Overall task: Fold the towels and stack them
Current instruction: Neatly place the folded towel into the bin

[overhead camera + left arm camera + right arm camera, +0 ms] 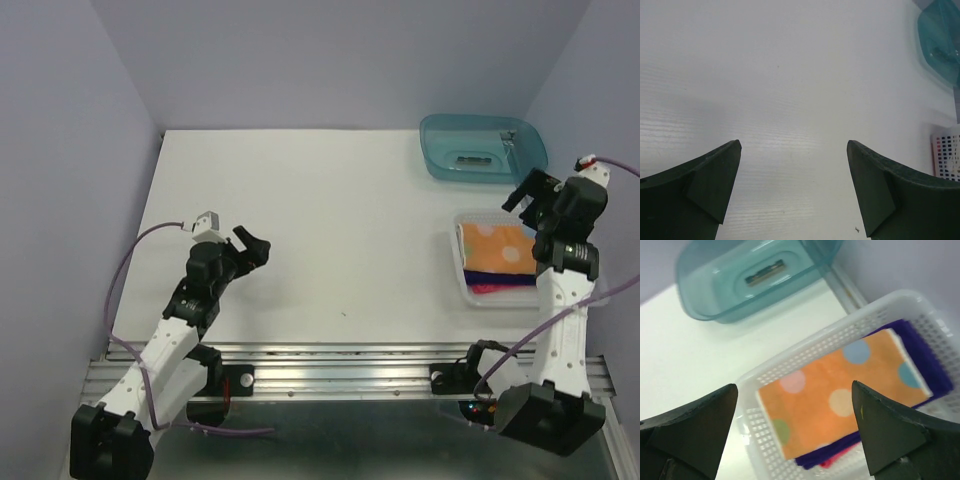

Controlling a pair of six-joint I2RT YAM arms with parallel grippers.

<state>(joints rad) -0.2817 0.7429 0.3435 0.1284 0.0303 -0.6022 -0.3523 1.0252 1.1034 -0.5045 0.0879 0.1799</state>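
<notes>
Three folded towels lie stacked in a white perforated basket (466, 288) at the right of the table. The orange dotted towel (496, 248) is on top, the dark purple towel (500, 277) is under it, and the pink-red towel (495, 289) shows as an edge at the bottom. In the right wrist view the orange towel (840, 390), purple towel (920, 360) and pink-red edge (832, 460) fill the basket (805, 352). My right gripper (528, 192) (795, 390) is open and empty, above the basket. My left gripper (255, 243) (794, 145) is open and empty over bare table at the left.
A teal plastic tub (482, 146) stands at the back right, behind the basket; it also shows in the right wrist view (755, 275) and the left wrist view (940, 40). Lilac walls enclose the white table (320, 220). A metal rail runs along the near edge.
</notes>
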